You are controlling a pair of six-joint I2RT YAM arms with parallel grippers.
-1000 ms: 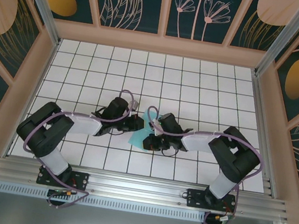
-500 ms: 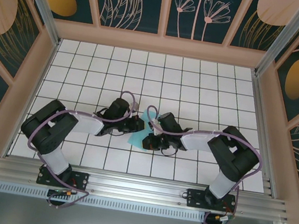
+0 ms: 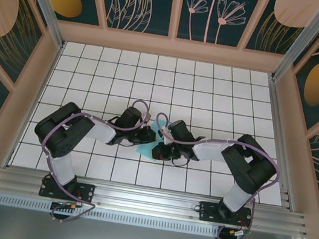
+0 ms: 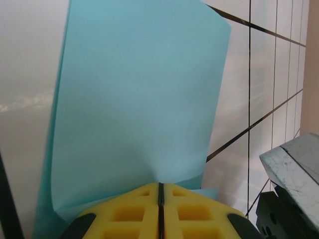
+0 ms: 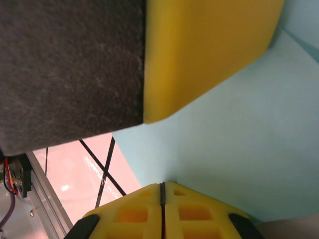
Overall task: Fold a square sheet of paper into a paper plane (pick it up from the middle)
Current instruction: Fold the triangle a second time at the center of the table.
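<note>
Left hand [image 4: 160,189], right hand [image 5: 162,188] pinch paper [image 4: 139,99]

No readable text, label, brand, number or sign anywhere.

Reaching inward, elbows bent, to the square sheet of paper [image 3: 143,148] — left gripper [image 4: 160,187], right gripper [image 5: 162,185] pinched closed on it.

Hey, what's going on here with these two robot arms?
Two robot arms meet over the middle of the white tiled table. The left gripper and the right gripper are each shut on the thin turquoise-blue sheet of paper, pinching it from opposite sides. The sheet curves up between them, apparently mid-fold, and is not yet a plane.
</note>
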